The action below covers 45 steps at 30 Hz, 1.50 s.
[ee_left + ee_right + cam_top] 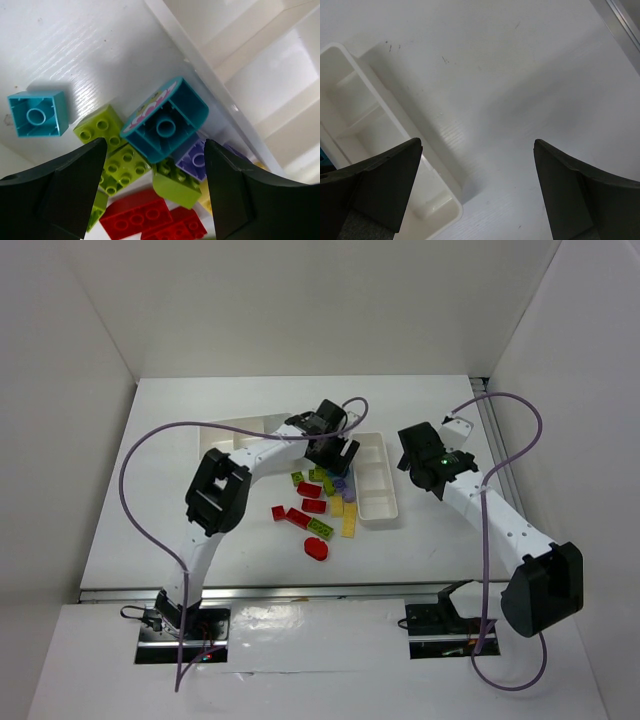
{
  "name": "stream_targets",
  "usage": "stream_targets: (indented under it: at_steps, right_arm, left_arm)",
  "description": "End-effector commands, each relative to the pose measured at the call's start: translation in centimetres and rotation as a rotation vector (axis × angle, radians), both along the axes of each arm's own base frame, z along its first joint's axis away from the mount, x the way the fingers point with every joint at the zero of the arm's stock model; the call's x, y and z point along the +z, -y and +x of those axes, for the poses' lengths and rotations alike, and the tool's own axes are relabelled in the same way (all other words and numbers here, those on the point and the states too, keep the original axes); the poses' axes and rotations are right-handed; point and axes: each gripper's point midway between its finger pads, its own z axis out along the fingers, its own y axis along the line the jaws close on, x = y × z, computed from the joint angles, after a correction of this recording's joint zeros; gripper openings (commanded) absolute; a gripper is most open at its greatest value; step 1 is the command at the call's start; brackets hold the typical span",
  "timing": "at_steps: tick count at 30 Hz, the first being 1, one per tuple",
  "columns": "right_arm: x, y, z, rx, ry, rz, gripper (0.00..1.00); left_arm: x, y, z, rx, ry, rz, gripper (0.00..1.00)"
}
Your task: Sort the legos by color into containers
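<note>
The legos lie in a loose pile on the table: red bricks (309, 490), a flat red oval (316, 548), lime bricks (320, 528), yellow ones (349, 520) and lilac ones (340, 483). My left gripper (335, 455) hangs open over the pile's far end. In the left wrist view a rounded teal brick (165, 120) lies upside down on lime (122, 167) and lilac (195, 157) bricks, between my fingers (75, 185) but apart from them. A small teal brick (37, 114) lies alone at the left. My right gripper (412, 462) is open and holds nothing, beside the narrow container (375, 475).
The wider container (235, 435) lies at the back left, partly hidden behind my left arm. The narrow container's wall (240, 100) runs close along the pile's right side. My right gripper (477, 142) hangs over bare table next to that container's corner (445, 210).
</note>
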Motion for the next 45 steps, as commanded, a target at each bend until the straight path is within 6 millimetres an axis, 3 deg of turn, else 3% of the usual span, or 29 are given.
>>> stream_targets:
  at_steps: [1,8,14,17,19,22,26,29,32,34,39,43,45]
  right_arm:
    - [1.3,0.2,0.6,-0.031,0.043,0.006,1.0]
    - [1.5,0.3,0.3,-0.031,0.043,0.006,1.0]
    - [1.5,0.3,0.5,-0.025,0.039,0.0,1.0]
    - [1.9,0.4,0.6,-0.025,0.046,-0.009,1.0]
    - [2.3,0.4,0.8,-0.019,0.05,-0.013,1.0]
    - [2.4,0.2,1.2,-0.019,0.05,-0.013,1.0]
    - [3.0,-0.2,2.1,-0.018,0.033,-0.02,1.0]
    - [3.4,-0.1,2.9,-0.015,0.013,-0.037,1.0]
    - [3.4,-0.2,3.6,-0.014,0.006,-0.055,1.0]
    - [4.4,-0.2,4.2,-0.006,0.021,-0.068,1.0]
    - [5.5,-0.8,5.4,0.012,0.047,-0.06,1.0]
    - [5.4,-1.0,6.2,0.027,0.039,-0.056,1.0]
    - [5.4,-1.4,6.7,0.035,0.044,-0.044,1.0]
  left_arm:
    - [0.5,0.9,1.8,-0.015,0.075,0.011,0.88]
    - [0.5,1.8,3.0,-0.014,0.11,0.021,0.82]
    - [-0.2,2.1,3.4,-0.015,0.098,0.03,0.66]
    - [-0.6,1.7,2.7,-0.011,0.091,0.06,0.72]
    - [-0.6,1.6,2.8,-0.006,0.096,0.066,0.84]
    - [-0.1,1.3,2.3,-0.019,0.09,0.068,0.83]
    - [0.2,1.5,1.9,-0.021,0.08,0.05,0.62]
    - [0.6,1.4,1.5,-0.017,0.065,0.043,0.39]
    - [2.6,1.7,2.2,0.0,0.091,0.03,0.21]
    - [4.7,1.3,2.9,0.033,0.129,0.038,0.16]
    - [14.1,-0.5,3.3,0.14,0.275,-0.007,0.0]
    - [16.7,-5.8,3.9,0.345,0.279,-0.001,0.0]
    - [16.1,-8.2,3.6,0.403,0.243,0.029,0.0]
